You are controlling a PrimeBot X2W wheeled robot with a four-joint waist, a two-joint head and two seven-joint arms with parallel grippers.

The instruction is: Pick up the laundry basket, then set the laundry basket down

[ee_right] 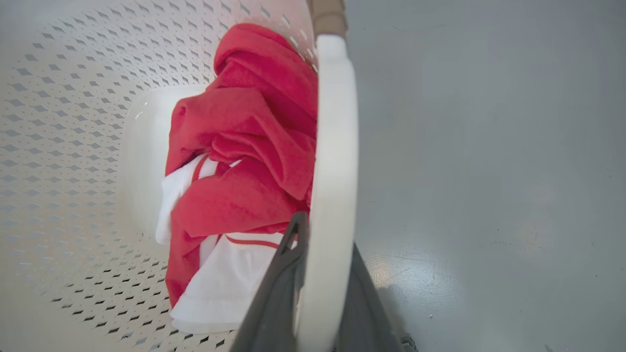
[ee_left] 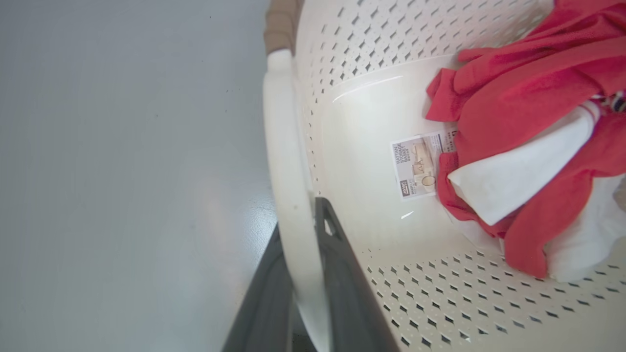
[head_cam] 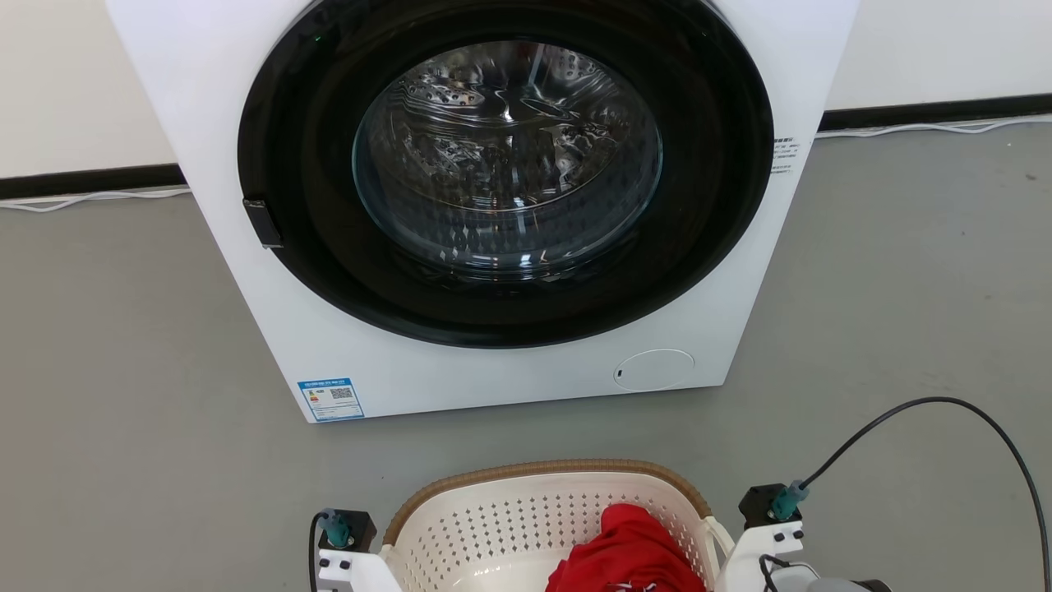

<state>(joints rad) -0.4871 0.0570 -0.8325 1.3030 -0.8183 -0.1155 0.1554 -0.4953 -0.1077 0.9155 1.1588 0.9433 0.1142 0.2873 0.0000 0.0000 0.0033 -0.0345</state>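
The laundry basket point(head_cam: 493, 526) is cream-white and perforated with a brown woven rim point(head_cam: 542, 469). It sits at the bottom middle of the head view, in front of the washing machine, between my two wrists. My left gripper point(ee_left: 298, 220) is shut on the basket's white loop handle point(ee_left: 286, 146), one dark finger on each side of it. My right gripper point(ee_right: 326, 234) is shut on the opposite white handle point(ee_right: 335, 137) in the same way. Red clothing point(head_cam: 629, 543) and a white cloth point(ee_left: 518, 171) lie inside, beside a label point(ee_left: 415, 164). I cannot tell whether the basket touches the floor.
A big white washing machine point(head_cam: 493, 382) with a round dark glass door point(head_cam: 505, 164), shut, stands close ahead of the basket. Grey floor point(head_cam: 123, 370) stretches to both sides. A black cable point(head_cam: 945, 401) loops over the floor at the right. A wall with a dark baseboard point(head_cam: 937, 111) runs behind.
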